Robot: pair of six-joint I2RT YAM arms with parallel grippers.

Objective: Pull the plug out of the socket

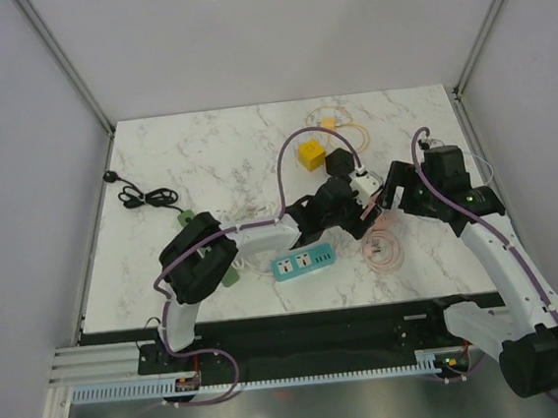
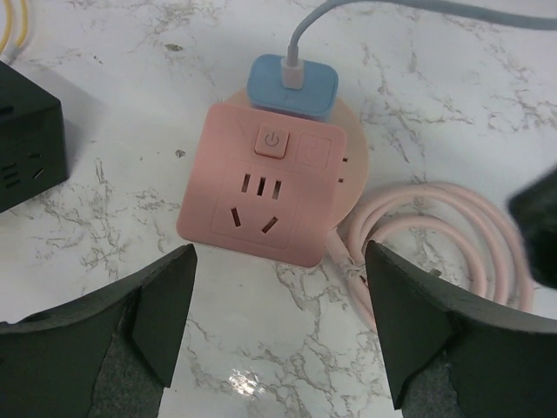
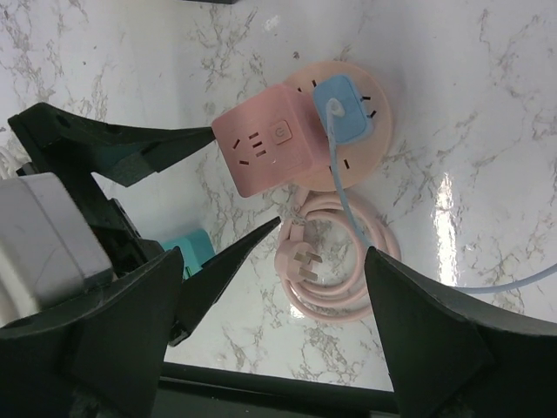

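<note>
A pink cube socket [image 2: 261,187] lies on the marble table, and a blue plug [image 2: 293,85] with a pale grey-blue cable sits pushed into its far side. My left gripper [image 2: 278,322] is open just short of the socket's near edge and touches nothing. In the right wrist view the socket [image 3: 265,148] and the plug [image 3: 344,109] lie beyond my right gripper [image 3: 274,322]. It is open, hangs above the coiled pink cord [image 3: 335,261] and holds nothing. In the top view both grippers, left [image 1: 350,202] and right [image 1: 394,194], hide the socket.
A black cube socket [image 2: 26,139] sits left of the pink one. A teal power strip [image 1: 304,262] lies near the front, a yellow cube [image 1: 310,153] further back, and a black cable [image 1: 144,195] at the left. The left gripper's fingers [image 3: 130,144] reach across the right wrist view.
</note>
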